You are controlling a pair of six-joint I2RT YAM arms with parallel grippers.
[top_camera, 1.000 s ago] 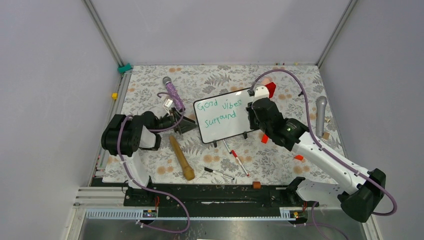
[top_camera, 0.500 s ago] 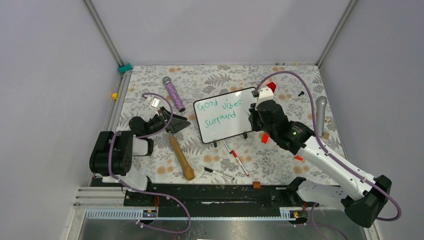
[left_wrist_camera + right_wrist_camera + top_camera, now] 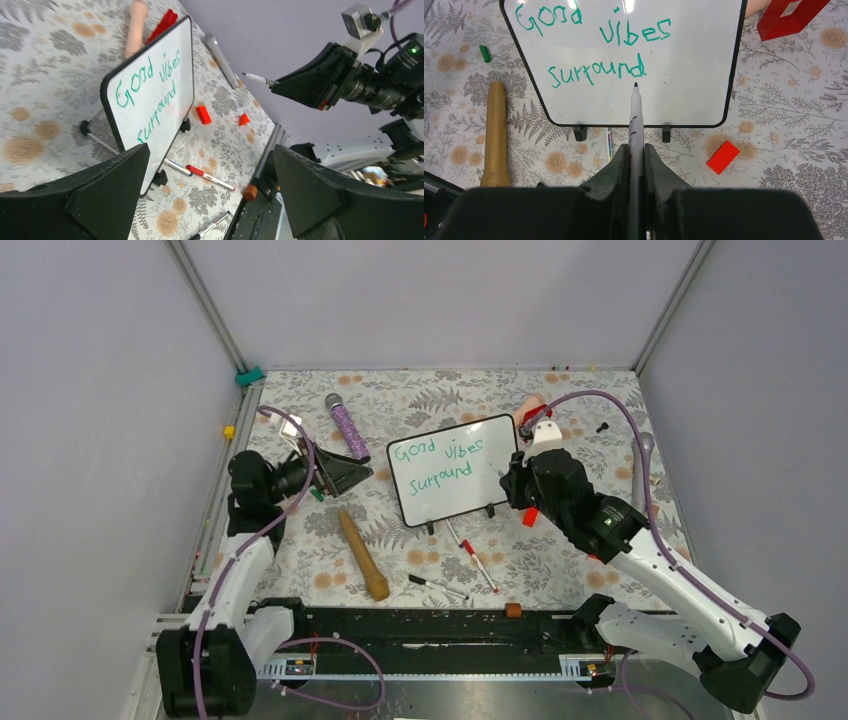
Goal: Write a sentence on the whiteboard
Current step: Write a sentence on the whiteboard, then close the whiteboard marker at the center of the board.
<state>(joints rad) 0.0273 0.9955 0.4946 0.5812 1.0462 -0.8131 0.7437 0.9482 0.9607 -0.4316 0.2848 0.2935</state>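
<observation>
The whiteboard point(image 3: 482, 487) stands on its feet mid-table, tilted back. It also shows in the left wrist view point(image 3: 181, 46) and the right wrist view point(image 3: 694, 75). The sentence point(image 3: 440, 462) is green, in two lines: "Good vibes surround" point(image 3: 634, 32). My right gripper point(image 3: 512, 476) is at the board's right edge, shut on a white marker point(image 3: 636, 117). The marker's tip points just below the "d" of "surround". In the left wrist view the marker point(image 3: 256, 78) hangs in the air, apart from the board. My left gripper point(image 3: 345, 475) is open and empty, left of the board, not touching it.
A golden wooden rod point(image 3: 362, 555) lies front left. A purple microphone point(image 3: 345, 425) lies behind the left gripper, and a grey one point(image 3: 642, 465) is at far right. Three markers point(image 3: 478, 558) point(image 3: 437, 586) lie in front of the board. There are a red block point(image 3: 529, 517) and a green cap point(image 3: 317, 494).
The left arm has swung back to the left, drawing its open gripper a little away from the board's left edge. The right gripper with the marker has shifted slightly right.
</observation>
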